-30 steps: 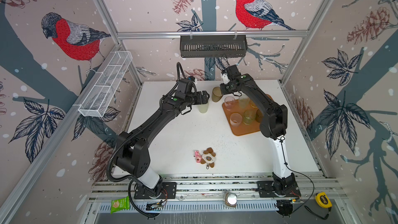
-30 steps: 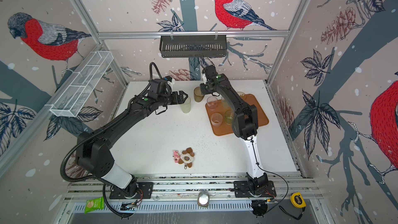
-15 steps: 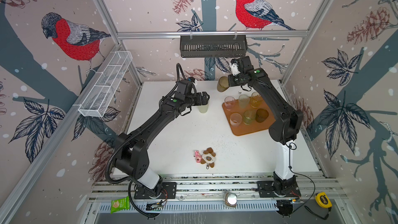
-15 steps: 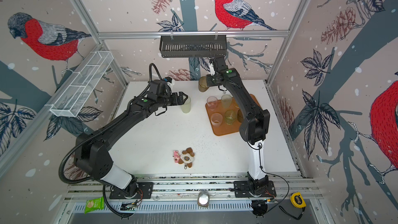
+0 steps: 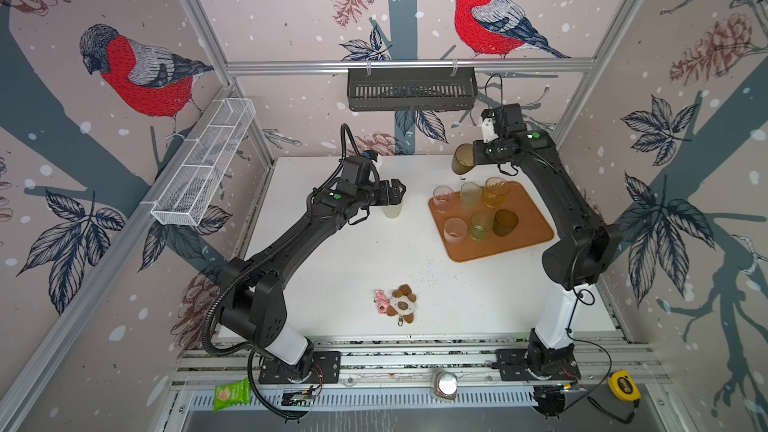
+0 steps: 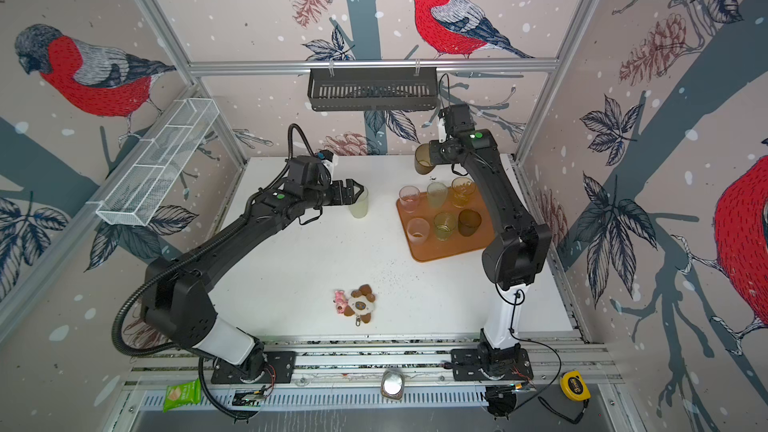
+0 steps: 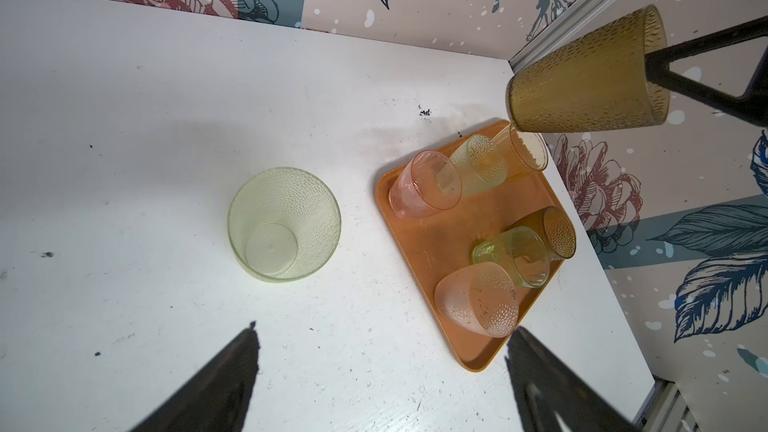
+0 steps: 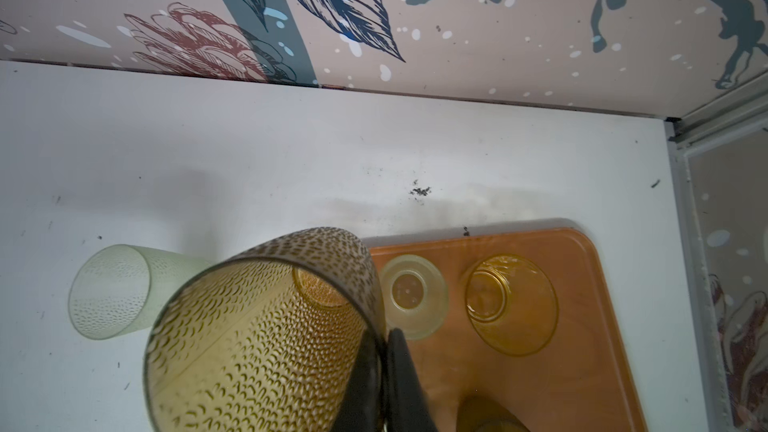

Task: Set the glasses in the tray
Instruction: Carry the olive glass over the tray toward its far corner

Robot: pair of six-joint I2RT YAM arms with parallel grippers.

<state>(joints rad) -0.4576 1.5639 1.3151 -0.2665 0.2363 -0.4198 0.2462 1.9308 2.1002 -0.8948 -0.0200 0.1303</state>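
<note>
The orange-brown tray [image 5: 515, 238] [image 6: 440, 249] lies at the back right and holds several glasses, among them a pink one [image 5: 442, 197] and a dark brown one [image 5: 505, 222]. My right gripper [image 5: 478, 153] [image 8: 380, 342] is shut on the rim of a tall brown tumbler [image 5: 461, 158] [image 8: 257, 334], held in the air beyond the tray's far left corner. A pale green tumbler [image 5: 392, 209] [image 7: 284, 224] stands on the table left of the tray. My left gripper [image 5: 395, 193] [image 7: 384, 328] hangs open over it, with nothing between the fingers.
A black slotted basket [image 5: 411, 89] hangs on the back wall and a white wire-mesh basket [image 5: 203, 168] on the left wall. Small plush toys [image 5: 397, 303] lie near the table's front. A tape measure [image 5: 622, 386] and a green packet [image 5: 231, 394] sit below the front rail.
My right gripper has lifted the brown tumbler off the table beside the tray and carried it up and back. The left arm has barely moved.
</note>
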